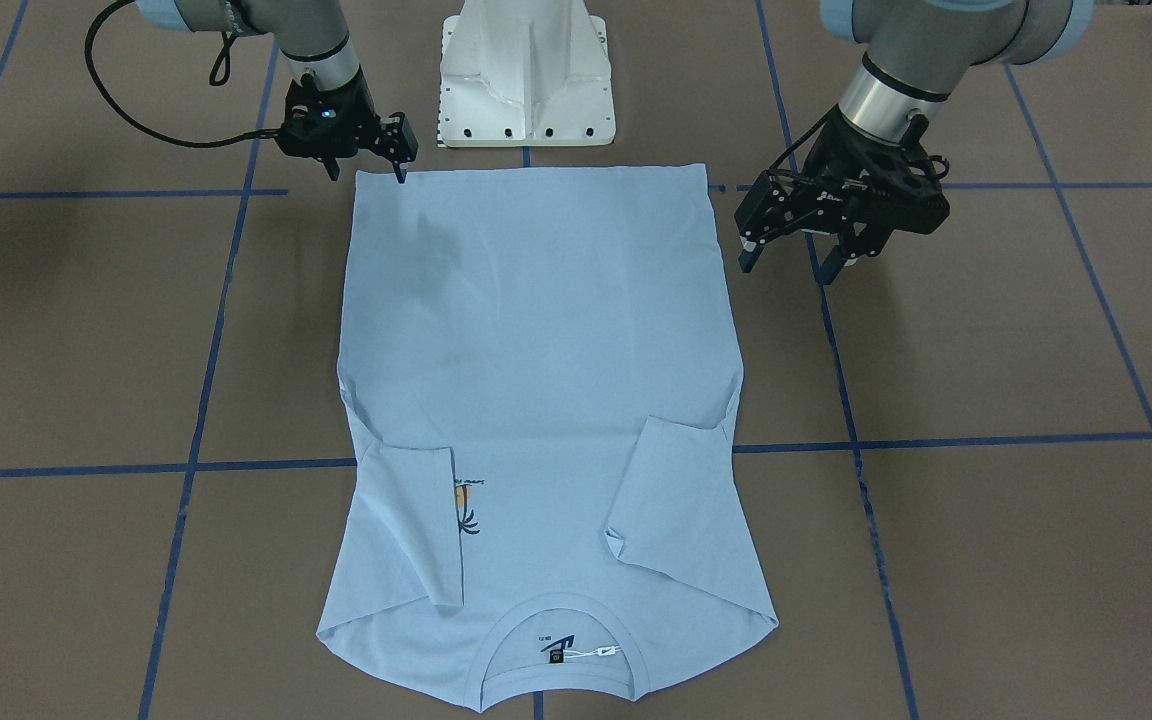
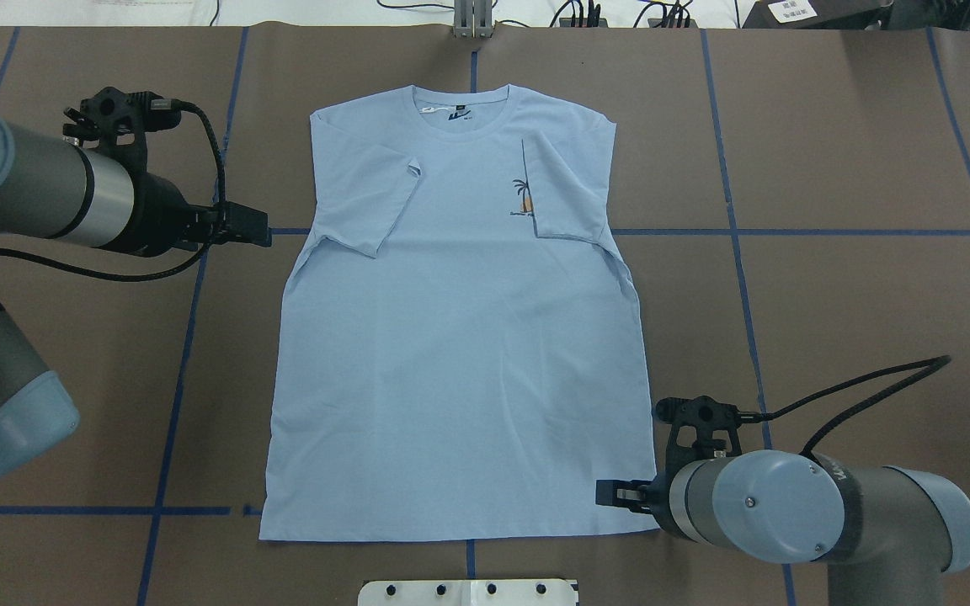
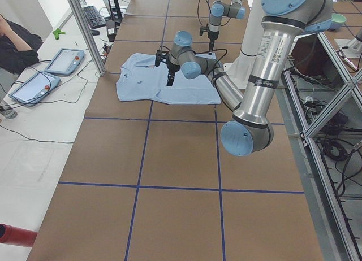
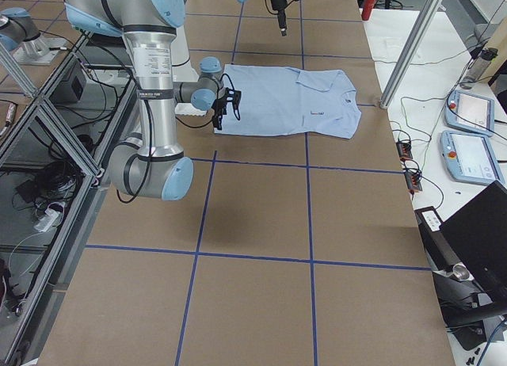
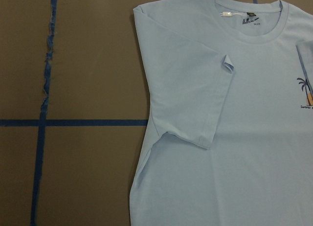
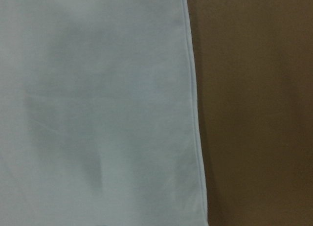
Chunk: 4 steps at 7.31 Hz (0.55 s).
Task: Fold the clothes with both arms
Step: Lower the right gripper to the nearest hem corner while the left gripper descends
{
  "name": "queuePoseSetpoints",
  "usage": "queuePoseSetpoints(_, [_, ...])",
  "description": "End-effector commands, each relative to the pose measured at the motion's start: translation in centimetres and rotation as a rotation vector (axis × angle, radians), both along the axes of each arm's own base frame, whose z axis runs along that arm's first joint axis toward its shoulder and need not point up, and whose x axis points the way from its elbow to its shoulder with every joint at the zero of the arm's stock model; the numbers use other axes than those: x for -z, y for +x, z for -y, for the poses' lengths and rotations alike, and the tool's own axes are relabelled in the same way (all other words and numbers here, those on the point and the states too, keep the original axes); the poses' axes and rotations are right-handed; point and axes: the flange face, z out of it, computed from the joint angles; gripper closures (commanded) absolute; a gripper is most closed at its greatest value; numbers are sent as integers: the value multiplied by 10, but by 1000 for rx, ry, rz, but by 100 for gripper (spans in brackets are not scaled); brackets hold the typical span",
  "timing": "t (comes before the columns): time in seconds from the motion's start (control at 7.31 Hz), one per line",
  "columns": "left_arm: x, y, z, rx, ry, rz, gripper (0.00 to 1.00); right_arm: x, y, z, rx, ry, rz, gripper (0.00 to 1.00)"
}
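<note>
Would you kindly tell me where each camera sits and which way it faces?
Front-facing: across the table, looking steeply down at the T-shirt; shows left gripper, right gripper, white base.
Overhead: behind the robot, looking forward and down; left arm, right arm.
Exterior left: table's left end, looking along it; left arm nearest.
Exterior right: opposite end; right arm nearest.
Left wrist: down at a sleeve and the print; no gripper.
Right wrist: down at the T-shirt's edge; no gripper.
Shared: front-facing and overhead show the whole T-shirt.
</note>
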Motion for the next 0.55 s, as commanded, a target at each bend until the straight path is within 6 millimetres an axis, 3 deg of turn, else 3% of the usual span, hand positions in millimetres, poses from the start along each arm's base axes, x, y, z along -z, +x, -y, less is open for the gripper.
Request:
queuePoseSetpoints(0.0, [3, -2, -2, 1, 3, -5, 0, -19, -2, -9, 11, -4, -20, 0])
queuePoseSetpoints(0.27, [1, -2, -2, 1, 1, -3, 0, -21, -13, -12, 24, -11, -25, 5])
queuePoseSetpoints(0.41, [0, -2, -2, 1, -1, -1, 0, -20, -13, -11, 24, -10, -22, 12])
